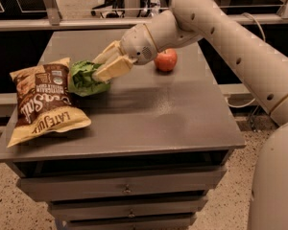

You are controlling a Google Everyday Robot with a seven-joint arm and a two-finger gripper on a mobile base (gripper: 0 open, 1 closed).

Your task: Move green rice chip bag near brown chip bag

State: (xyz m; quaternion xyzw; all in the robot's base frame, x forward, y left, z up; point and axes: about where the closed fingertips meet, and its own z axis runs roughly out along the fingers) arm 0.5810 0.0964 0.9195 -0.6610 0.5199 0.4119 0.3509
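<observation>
The green rice chip bag point(84, 78) is small and crinkled. It rests on the grey table top point(153, 114) with its left side touching the brown chip bag point(42, 99). The brown bag lies flat at the table's left edge, with pale yellow ends and white lettering. My gripper point(100, 70) reaches in from the right, its two tan fingers point(116, 68) opening at the right edge of the green bag.
A red apple point(166, 60) sits on the table behind the gripper's wrist. My arm point(221, 32) spans the right back part of the table. Drawers point(127, 188) are under the table top. A rail and a shelf edge run behind the table.
</observation>
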